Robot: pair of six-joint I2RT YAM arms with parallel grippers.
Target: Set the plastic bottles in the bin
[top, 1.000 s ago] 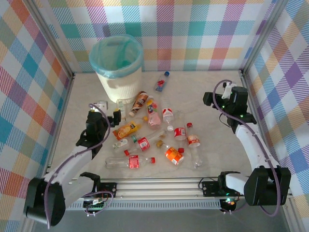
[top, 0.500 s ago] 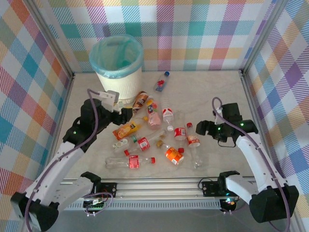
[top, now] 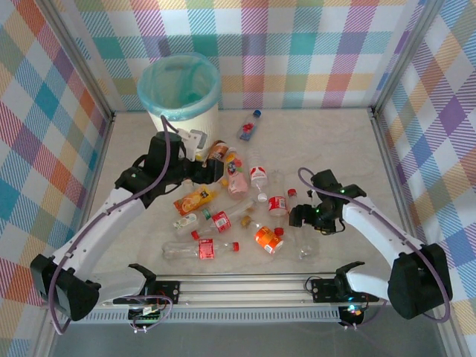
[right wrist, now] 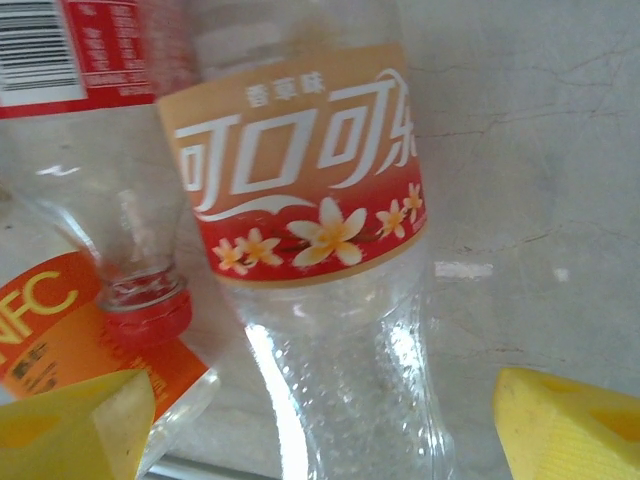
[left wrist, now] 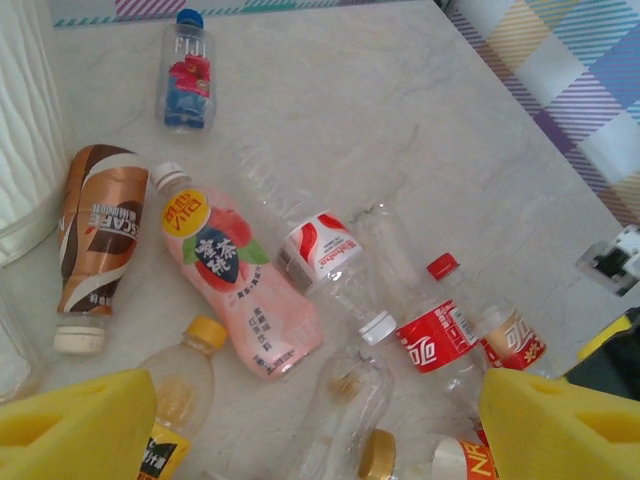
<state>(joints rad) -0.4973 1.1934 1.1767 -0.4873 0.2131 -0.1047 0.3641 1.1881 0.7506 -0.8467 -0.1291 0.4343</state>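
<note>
Now both arms have swung in over the plastic bottles (top: 236, 186) on the bench (top: 327, 141) by the bin (top: 182, 132); left fingers (left wrist: 75, 430) apart above them, right fingers (right wrist: 570, 420) apart astride the flower-label bottle (right wrist: 310, 200), grasp likely next.

Left arm (top: 111, 212) reaches forward, left gripper (top: 204, 169) just right of the bin (top: 182, 130), yellow fingers (left wrist: 75, 430) spread wide. Right arm (top: 379, 227) bends inward, right gripper (top: 301, 217) well right of the bin, jaws wide apart.

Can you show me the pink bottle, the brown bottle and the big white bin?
pink bottle (left wrist: 248, 303), left wrist view, on the pink middle of its body.
brown bottle (left wrist: 96, 238), left wrist view, on its brown label.
bin (top: 204, 124), top external view, on its white ribbed wall.
</note>
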